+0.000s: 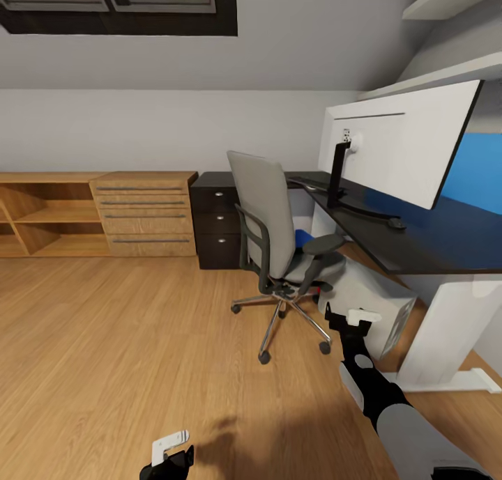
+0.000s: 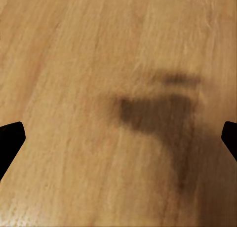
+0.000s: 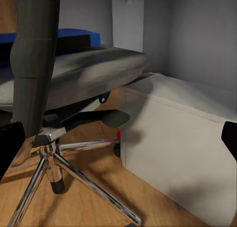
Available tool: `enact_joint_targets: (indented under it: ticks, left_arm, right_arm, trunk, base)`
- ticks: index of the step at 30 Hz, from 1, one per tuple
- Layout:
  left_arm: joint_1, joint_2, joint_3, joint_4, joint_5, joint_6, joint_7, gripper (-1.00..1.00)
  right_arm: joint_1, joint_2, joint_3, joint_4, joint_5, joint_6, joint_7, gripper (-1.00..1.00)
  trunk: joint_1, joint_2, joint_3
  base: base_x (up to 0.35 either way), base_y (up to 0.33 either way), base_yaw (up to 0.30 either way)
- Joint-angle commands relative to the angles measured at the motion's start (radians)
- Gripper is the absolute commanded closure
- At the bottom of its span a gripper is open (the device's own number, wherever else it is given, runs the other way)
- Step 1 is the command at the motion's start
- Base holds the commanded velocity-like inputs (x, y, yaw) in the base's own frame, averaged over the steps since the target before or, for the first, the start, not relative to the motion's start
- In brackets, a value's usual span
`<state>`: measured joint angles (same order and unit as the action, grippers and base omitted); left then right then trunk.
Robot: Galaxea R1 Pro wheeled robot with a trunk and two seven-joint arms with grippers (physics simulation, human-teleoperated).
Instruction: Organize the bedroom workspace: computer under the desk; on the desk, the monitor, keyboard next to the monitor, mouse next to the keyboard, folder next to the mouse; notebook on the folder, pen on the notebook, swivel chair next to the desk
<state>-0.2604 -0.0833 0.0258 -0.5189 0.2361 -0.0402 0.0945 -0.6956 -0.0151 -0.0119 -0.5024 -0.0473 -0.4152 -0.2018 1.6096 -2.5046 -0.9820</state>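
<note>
The swivel chair (image 1: 275,229) stands on the wood floor in front of the desk (image 1: 425,240), its grey back turned toward me. A blue folder (image 1: 303,237) lies on its seat and shows as a blue slab (image 3: 49,38) above the seat (image 3: 84,74) in the right wrist view. The monitor (image 1: 404,142) stands on the desk with its white back facing me. A slim keyboard (image 1: 310,182) lies on the desk's far part. The grey computer (image 1: 380,313) (image 3: 182,143) sits under the desk. My right gripper (image 1: 354,320) (image 3: 118,143) is open, low beside the chair's base. My left gripper (image 1: 171,451) (image 2: 118,138) hangs open over bare floor.
The desk's black drawer unit (image 1: 217,219) stands behind the chair. A light wooden chest of drawers (image 1: 143,212) and open shelves (image 1: 38,215) line the back wall. The chair's chrome legs (image 3: 54,163) spread close to the computer. A blue wall panel (image 1: 481,173) sits behind the desk.
</note>
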Motion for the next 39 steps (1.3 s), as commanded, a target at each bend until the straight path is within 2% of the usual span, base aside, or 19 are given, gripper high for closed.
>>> enact_joint_targets:
  ticks: [1, 18, 39]
  left_arm:
    - [0.0, 0.0, 0.002, 0.0, 0.006, -0.003, 0.001, -1.0]
    - [0.0, 0.001, 0.002, 0.002, 0.006, -0.003, -0.001, -1.0]
    - [0.0, 0.002, 0.003, 0.0, 0.008, -0.004, 0.001, -1.0]
  right_arm:
    - [0.0, 0.0, 0.001, 0.001, -0.005, -0.004, 0.0, -1.0]
    - [0.001, 0.0, 0.001, 0.002, -0.005, -0.007, 0.002, -1.0]
    - [0.001, 0.002, 0.004, 0.026, -0.005, -0.005, 0.01, -1.0]
  trunk:
    - [0.0, 0.0, 0.001]
    - [0.0, 0.0, 0.016]
    - [0.0, 0.0, 0.017]
  base:
    - [0.059, 0.0, 0.0]
    - [0.243, -0.075, 0.0]
    - [0.063, -0.031, 0.0]
